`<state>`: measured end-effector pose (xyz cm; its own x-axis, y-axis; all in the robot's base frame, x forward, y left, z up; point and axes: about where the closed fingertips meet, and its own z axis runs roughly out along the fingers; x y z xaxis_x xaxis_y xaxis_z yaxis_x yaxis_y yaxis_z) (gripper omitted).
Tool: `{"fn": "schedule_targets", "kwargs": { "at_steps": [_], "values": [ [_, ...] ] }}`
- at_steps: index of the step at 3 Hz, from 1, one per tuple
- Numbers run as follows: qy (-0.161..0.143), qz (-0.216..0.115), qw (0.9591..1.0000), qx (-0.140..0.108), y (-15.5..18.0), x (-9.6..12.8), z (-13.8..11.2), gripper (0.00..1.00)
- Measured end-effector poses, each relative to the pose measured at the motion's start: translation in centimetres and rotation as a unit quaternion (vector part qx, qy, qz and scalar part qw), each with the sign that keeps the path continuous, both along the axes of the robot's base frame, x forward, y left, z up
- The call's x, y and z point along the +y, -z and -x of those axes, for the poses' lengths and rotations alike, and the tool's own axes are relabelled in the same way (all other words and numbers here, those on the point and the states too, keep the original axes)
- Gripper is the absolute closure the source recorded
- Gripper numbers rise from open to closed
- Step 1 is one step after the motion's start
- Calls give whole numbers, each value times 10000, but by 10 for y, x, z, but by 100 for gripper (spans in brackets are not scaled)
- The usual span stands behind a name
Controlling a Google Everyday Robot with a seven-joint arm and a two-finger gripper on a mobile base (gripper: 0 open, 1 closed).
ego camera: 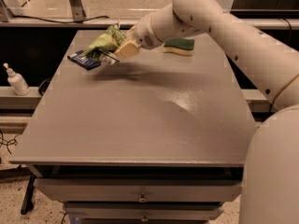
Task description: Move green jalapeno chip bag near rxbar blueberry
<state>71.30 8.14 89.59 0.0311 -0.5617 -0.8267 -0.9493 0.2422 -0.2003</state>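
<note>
The green jalapeno chip bag (104, 41) is crinkled and bright green, held just above the far left part of the grey table (140, 115). My gripper (116, 53) is shut on the bag's right side, at the end of the white arm reaching in from the right. The rxbar blueberry (83, 60), a small flat dark navy bar, lies on the table directly left of and below the bag, partly overlapped by it in this view.
A green-and-yellow sponge (179, 45) lies at the far right of the table, behind the arm. A white pump bottle (16, 80) stands on a ledge left of the table. Drawers (140, 192) sit under the front edge.
</note>
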Motion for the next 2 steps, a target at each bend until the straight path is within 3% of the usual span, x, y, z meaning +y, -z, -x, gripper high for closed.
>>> {"fn": "schedule_targets", "kwargs": {
  "at_steps": [2],
  "values": [
    [236,160,9995,128,38,12,6,59]
  ]
}}
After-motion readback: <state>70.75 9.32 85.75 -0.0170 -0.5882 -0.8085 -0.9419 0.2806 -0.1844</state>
